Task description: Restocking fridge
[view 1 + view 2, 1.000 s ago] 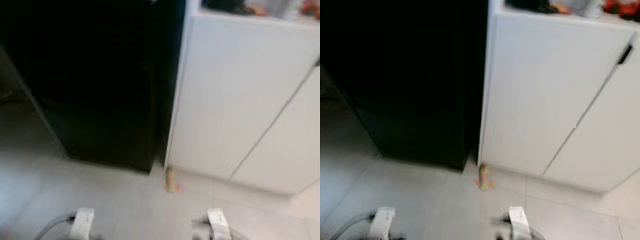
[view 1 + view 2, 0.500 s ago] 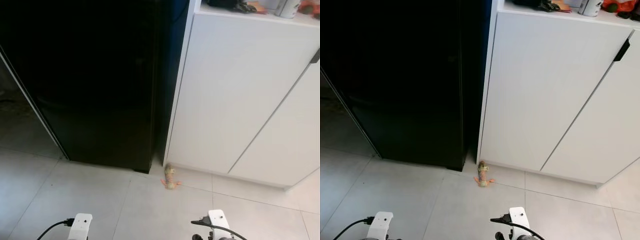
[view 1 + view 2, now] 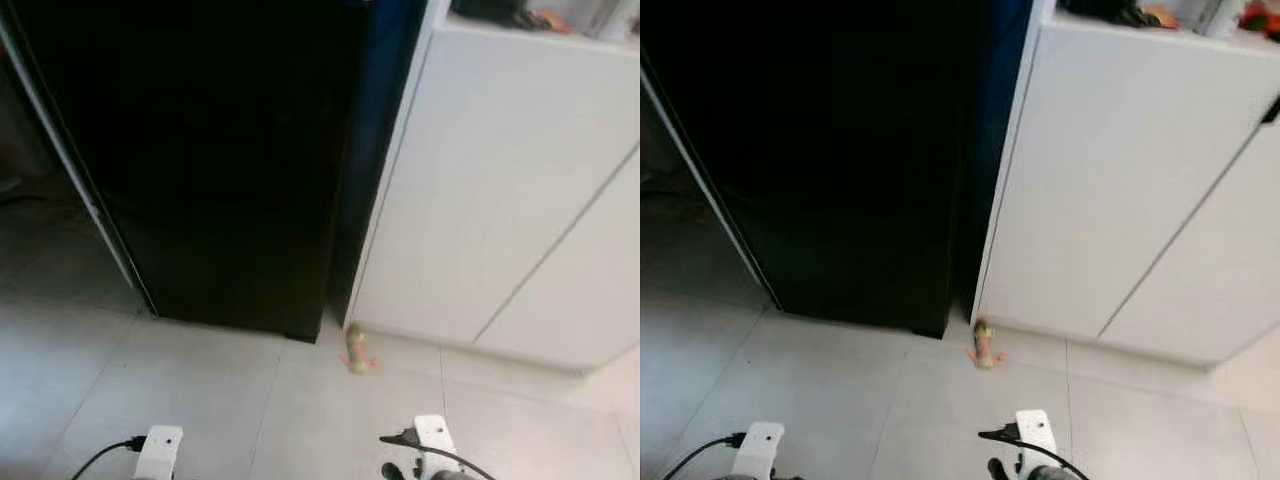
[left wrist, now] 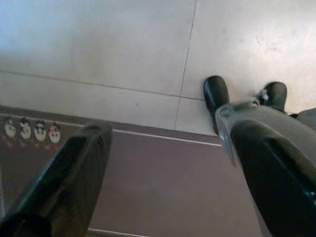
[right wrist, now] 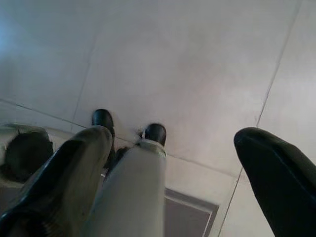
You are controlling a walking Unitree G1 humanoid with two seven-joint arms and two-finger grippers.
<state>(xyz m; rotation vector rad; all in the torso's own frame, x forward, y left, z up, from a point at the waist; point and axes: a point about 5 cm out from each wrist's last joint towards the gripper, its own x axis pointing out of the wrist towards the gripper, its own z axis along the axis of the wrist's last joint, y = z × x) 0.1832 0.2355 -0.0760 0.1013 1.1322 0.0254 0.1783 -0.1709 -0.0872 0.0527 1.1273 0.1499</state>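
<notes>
Home kitchen: black fridge point(image 3: 220, 160) at upper left, white cabinets point(image 3: 520, 190) at right with clutter point(image 3: 1140, 14) on top, pale tiled floor point(image 3: 200, 400) below.

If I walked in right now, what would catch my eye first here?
A tall black fridge stands closed beside a white cabinet. At the foot of the gap between them, a small orange toy lies on the pale tiled floor. Both grippers hang open above the floor.
</notes>
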